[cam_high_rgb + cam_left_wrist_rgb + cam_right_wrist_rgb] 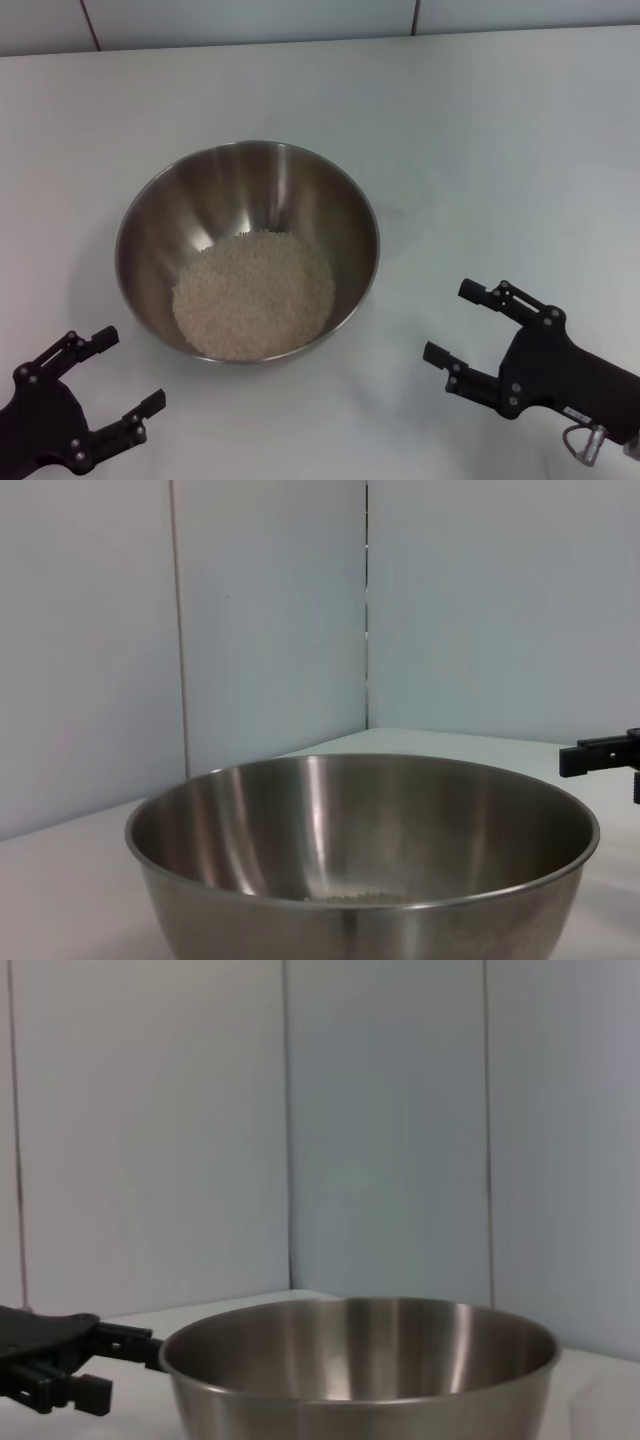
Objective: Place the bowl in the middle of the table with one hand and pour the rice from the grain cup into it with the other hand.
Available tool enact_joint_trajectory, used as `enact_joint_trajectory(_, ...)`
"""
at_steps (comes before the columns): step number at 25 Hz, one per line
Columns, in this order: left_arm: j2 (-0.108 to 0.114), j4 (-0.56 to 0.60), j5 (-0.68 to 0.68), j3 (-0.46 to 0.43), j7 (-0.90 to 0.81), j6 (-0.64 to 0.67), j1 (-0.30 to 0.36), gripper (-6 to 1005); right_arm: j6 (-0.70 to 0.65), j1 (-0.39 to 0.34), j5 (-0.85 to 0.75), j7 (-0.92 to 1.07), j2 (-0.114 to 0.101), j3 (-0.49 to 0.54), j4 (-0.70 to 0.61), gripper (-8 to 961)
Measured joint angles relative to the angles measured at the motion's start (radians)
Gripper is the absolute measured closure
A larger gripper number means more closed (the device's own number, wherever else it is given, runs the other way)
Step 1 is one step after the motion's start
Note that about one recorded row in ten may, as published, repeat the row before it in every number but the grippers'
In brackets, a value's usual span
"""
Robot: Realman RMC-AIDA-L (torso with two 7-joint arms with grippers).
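At the near left corner of the head view we see the left pincer (123, 372), matte black and angular, its two screw-studded fingers spread wide with nothing between them, resting low just off the bowl's near-left side without touching it. Next comes the bowl (160, 215), a wide round vessel of brushed stainless steel with deep, smoothly curved walls that catch pale vertical streaks of light; it stands upright on the table (500, 130), a plain white, smooth, flat surface, roughly at its middle. Inside the bowl lies the rice (253, 295), an off-white granular mound covering the bottom and banked toward the near wall. In the left wrist view only a thin line of grains shows above the bowl's rim (360, 898). Farther right, well apart from the bowl, we find the right pincer (461, 322), likewise black and studded, its fingers parted and holding nothing, set on a dark blocky wrist. We cannot see the grain cup in any view.
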Motion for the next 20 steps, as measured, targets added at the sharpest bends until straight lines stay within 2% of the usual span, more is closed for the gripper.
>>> enact_joint_trajectory(4, -0.001, 0.0, 0.0, 0.0, 0.0, 0.0, 0.0, 136, 0.003, 0.011, -0.002, -0.008, 0.002, -0.005, 0.008, 164)
enact_joint_trajectory(20, -0.002, 0.0, 0.001, 0.0, 0.0, 0.0, -0.005, 136, 0.042, 0.033, -0.004, -0.009, 0.004, -0.028, 0.021, 163)
